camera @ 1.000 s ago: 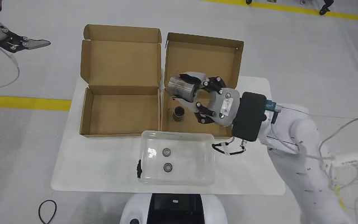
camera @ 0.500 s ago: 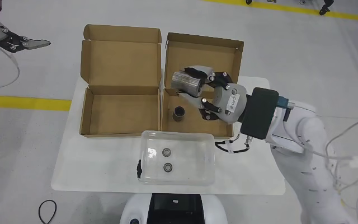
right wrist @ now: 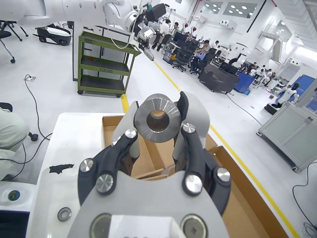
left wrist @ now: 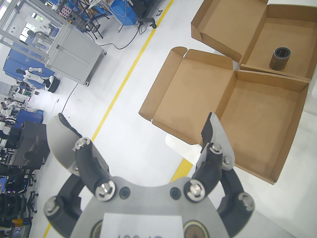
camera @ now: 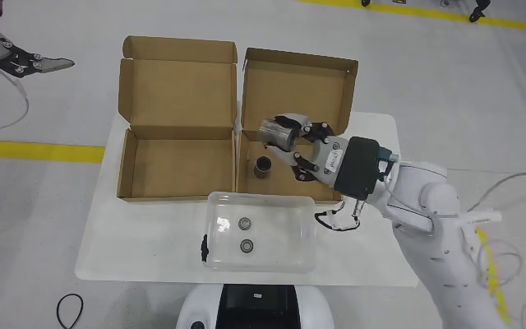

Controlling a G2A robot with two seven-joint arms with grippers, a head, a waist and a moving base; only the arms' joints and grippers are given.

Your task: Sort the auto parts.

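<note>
Down and back toward me since a second ago, my right gripper (camera: 278,133) hangs over the right-hand box (camera: 275,187), fingers clamped on a silver metal sleeve (right wrist: 157,137) whose bore faces the wrist. A dark sleeve (camera: 262,167) stands on that box's floor, so like appears to go with like. Two ring bearings (camera: 244,223) lie in the clear tray (camera: 306,206), probably meant for the left box (camera: 177,169). My left gripper (left wrist: 135,120) hangs off the table, spread wide, holding nothing.
</note>
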